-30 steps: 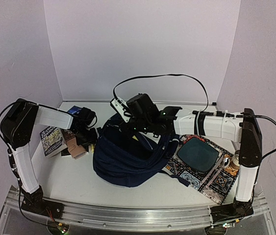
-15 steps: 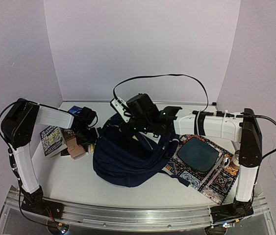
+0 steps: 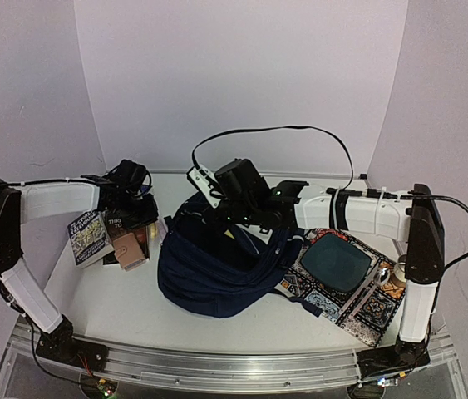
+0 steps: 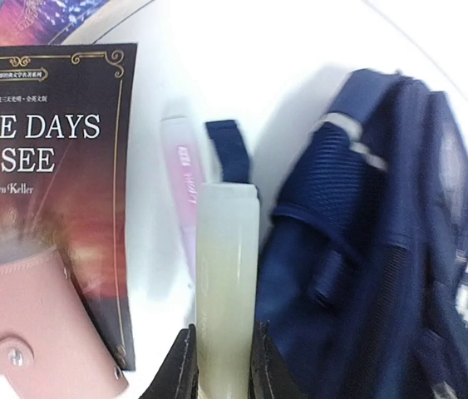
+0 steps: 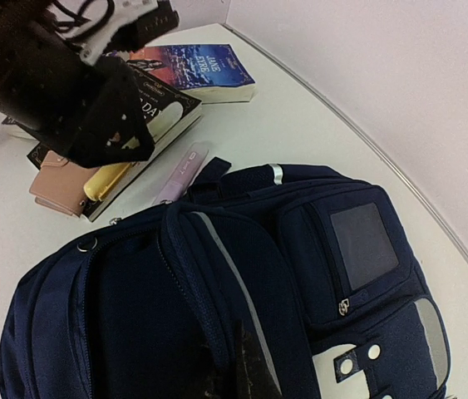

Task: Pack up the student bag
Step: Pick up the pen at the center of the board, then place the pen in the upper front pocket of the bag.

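One student bag (image 3: 209,274), centre. Three books, left: Jane Eyre (image 5: 194,68), Three Days to See (image 4: 51,174) and one more. One pink case (image 4: 38,328). One pink pen (image 4: 182,187). One pale tube (image 4: 225,283). One patterned mat (image 3: 375,314), right.

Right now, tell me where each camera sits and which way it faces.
Top external: above and behind the robot, looking down at the student bag; the left arm and right arm show.
Left wrist: looking down past the left gripper, shut on a pale tube beside a book.
Right wrist: looking down past the right gripper pinching the bag's opening; the left gripper shows too.
Shared: all three see the bag; both wrist views see the pink pen.
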{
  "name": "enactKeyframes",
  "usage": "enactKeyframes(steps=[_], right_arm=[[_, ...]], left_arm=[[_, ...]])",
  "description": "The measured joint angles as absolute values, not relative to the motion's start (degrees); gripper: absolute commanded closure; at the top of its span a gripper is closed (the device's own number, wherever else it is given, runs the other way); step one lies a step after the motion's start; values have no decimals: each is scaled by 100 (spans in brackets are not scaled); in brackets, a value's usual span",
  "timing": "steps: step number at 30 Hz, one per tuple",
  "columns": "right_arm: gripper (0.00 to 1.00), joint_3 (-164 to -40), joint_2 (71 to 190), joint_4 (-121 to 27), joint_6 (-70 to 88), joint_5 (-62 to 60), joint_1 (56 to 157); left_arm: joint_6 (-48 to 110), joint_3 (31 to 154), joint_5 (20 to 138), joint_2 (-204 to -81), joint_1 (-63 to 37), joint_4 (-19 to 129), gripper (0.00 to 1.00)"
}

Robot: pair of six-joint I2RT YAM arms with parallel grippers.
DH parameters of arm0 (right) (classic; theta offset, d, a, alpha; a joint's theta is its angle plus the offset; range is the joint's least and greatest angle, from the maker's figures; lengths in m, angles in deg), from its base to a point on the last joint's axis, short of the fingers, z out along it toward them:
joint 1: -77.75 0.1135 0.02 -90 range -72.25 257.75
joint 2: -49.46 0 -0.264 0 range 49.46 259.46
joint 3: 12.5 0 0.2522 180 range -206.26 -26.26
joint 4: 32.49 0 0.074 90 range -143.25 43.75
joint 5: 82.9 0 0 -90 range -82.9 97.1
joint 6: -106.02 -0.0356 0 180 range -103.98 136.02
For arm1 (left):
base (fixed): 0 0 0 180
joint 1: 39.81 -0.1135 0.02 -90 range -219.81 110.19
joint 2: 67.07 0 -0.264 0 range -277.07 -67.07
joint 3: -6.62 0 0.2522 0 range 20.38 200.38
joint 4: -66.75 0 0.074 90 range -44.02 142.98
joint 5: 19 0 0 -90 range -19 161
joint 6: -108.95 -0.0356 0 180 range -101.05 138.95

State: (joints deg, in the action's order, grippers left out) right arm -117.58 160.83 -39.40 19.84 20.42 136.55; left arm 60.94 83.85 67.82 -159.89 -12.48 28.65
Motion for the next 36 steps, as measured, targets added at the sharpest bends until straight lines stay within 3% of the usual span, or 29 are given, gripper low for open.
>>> enactKeyframes(steps=[10,17,27,36], right_arm=[[100,-11797,16085,-3955,1917,2034,13655],[100,-11919,16104,-4076,1878,2023,13653],[100,-12023,16144,-4159,1700,1925,13649],[100,-12065,16197,-4166,1413,1704,13649]], left_arm=[[6702,7448,7649,-14432,-1116,3087,100],[7471,6790,8050,-13750,-182,3805,100],[8417,6516,8066,-13936,840,5067,100],[9048,6544,7369,-14578,942,5756,100]])
